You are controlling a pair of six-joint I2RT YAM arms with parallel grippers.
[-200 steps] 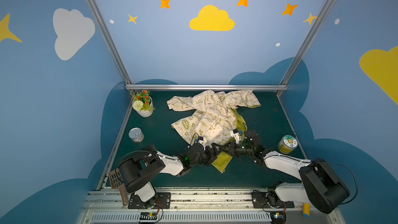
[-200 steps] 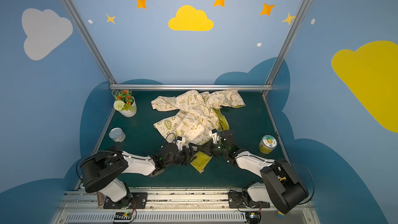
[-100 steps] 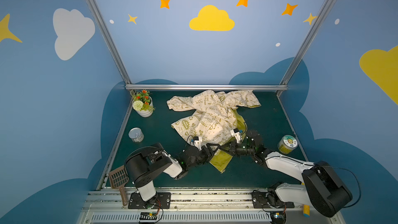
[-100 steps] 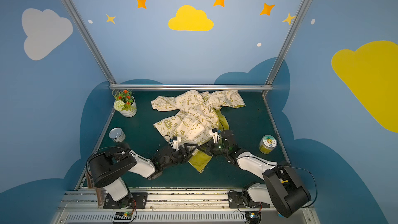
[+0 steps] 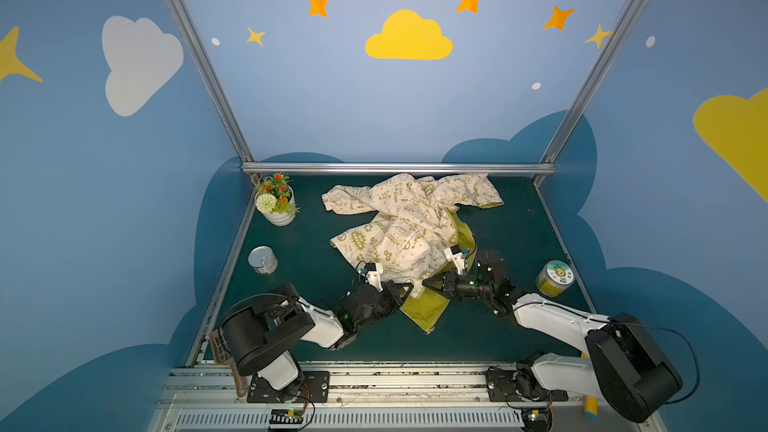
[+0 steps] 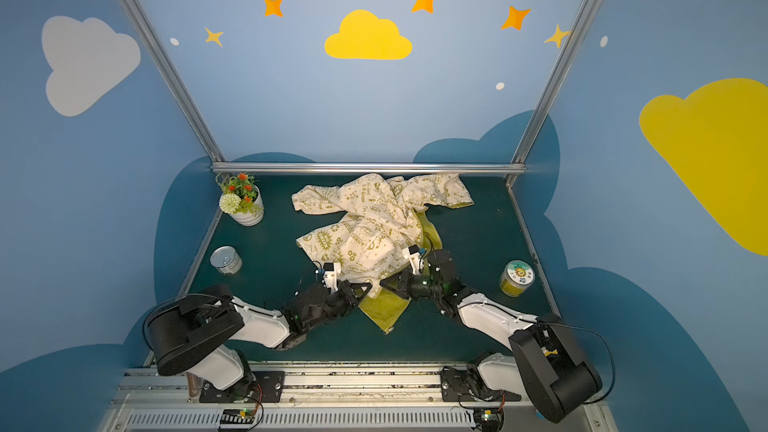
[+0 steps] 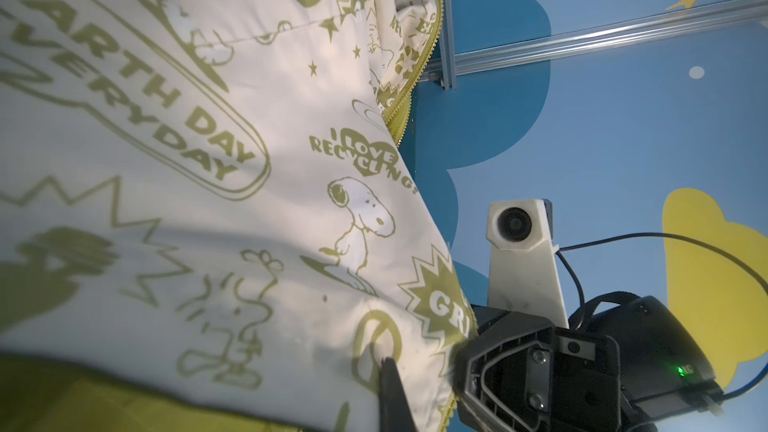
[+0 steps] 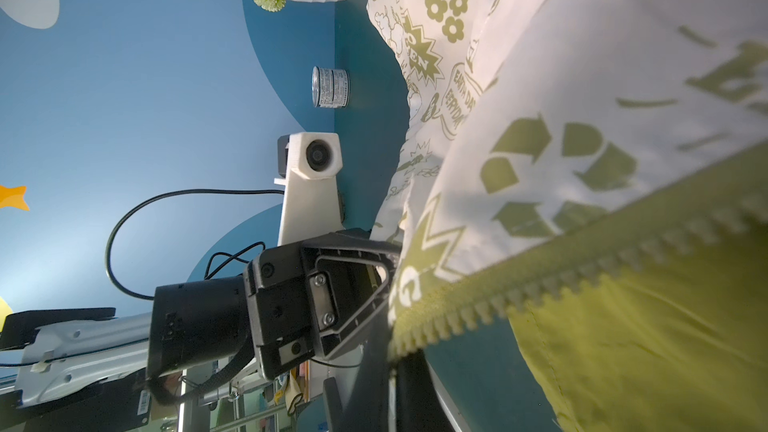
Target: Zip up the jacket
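Observation:
The jacket point(image 5: 399, 226) lies crumpled at the middle and back of the green table, in both top views point(image 6: 365, 226). Its yellow-green lining point(image 5: 424, 311) is folded out at the near hem. My left gripper point(image 5: 409, 286) is shut on the cream hem corner. In the left wrist view one dark finger point(image 7: 392, 392) presses on the printed fabric point(image 7: 208, 201), and the other finger is hidden beneath it. My right gripper point(image 5: 426, 284) faces it, almost touching. In the right wrist view that gripper point(image 8: 395, 367) is shut on the end of the olive zipper strip point(image 8: 582, 259).
A white pot of flowers point(image 5: 276, 203) stands at the back left. A tin can point(image 5: 262, 260) sits at the left edge. A green-lidded jar point(image 5: 555, 278) is at the right edge. A metal rail point(image 5: 399, 168) runs along the back. A brown scoop point(image 5: 220, 344) lies front left.
My left gripper was open beside the hem and has shut on the cream fabric. The right gripper has kept its hold on the zipper end.

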